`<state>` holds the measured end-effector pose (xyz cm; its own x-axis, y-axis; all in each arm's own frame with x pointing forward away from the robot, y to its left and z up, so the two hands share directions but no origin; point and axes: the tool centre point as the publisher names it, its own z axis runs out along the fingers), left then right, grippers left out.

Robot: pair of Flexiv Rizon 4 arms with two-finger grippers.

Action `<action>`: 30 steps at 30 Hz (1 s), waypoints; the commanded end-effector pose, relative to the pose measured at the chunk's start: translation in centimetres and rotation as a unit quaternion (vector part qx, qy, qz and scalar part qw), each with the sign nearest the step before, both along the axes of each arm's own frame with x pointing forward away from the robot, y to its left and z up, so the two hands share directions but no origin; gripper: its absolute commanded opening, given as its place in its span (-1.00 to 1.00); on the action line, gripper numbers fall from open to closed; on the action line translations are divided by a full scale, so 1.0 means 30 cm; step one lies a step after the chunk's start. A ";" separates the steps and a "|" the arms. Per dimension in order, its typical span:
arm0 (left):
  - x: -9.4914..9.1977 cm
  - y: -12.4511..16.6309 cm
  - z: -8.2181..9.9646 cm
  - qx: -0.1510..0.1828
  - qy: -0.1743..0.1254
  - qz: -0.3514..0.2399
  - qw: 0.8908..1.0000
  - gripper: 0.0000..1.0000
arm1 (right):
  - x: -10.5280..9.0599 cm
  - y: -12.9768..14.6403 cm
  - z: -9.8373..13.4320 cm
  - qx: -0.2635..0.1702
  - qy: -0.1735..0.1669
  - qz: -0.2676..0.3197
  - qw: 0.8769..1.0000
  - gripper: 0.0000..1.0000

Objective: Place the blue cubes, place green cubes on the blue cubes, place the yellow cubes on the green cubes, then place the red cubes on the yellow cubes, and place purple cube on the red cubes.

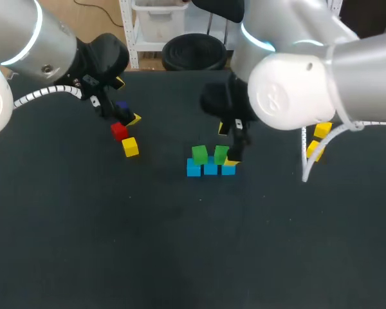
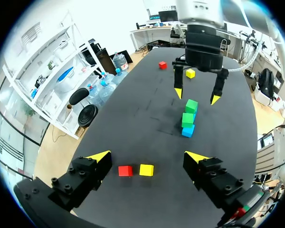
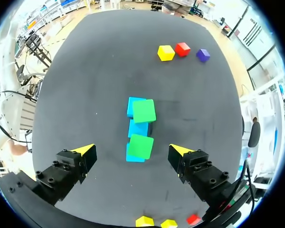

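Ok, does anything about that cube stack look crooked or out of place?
Only mildly: the near green cube sits a little twisted on the blue cubes, its edges not square with the row. Nothing looks toppled or damaged.

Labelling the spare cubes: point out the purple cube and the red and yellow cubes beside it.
purple cube point(image 3: 203, 55), right wrist view, top face.
red cube point(image 3: 182, 49), right wrist view, top face.
yellow cube point(image 3: 166, 52), right wrist view, top face.
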<state>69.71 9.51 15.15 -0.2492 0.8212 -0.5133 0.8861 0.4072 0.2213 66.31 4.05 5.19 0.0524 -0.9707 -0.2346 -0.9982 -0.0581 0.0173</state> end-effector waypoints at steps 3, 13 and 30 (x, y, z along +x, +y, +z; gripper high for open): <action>0.006 0.003 -0.002 -0.001 0.001 -0.002 1.000 1.00 | 0.001 0.007 -0.005 -0.001 0.003 0.002 1.000 1.00; 0.006 0.003 -0.002 -0.001 0.001 -0.002 1.000 1.00 | 0.004 0.019 -0.033 -0.003 0.010 0.005 1.000 1.00; 0.006 0.003 -0.002 -0.001 0.001 -0.002 1.000 1.00 | 0.011 0.029 -0.062 -0.010 0.017 0.006 1.000 0.40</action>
<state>69.71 9.51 15.15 -0.2492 0.8212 -0.5133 0.8861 0.4072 0.2213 66.56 4.90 3.30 0.0571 -0.9748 -0.2156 -0.9963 -0.0695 0.0504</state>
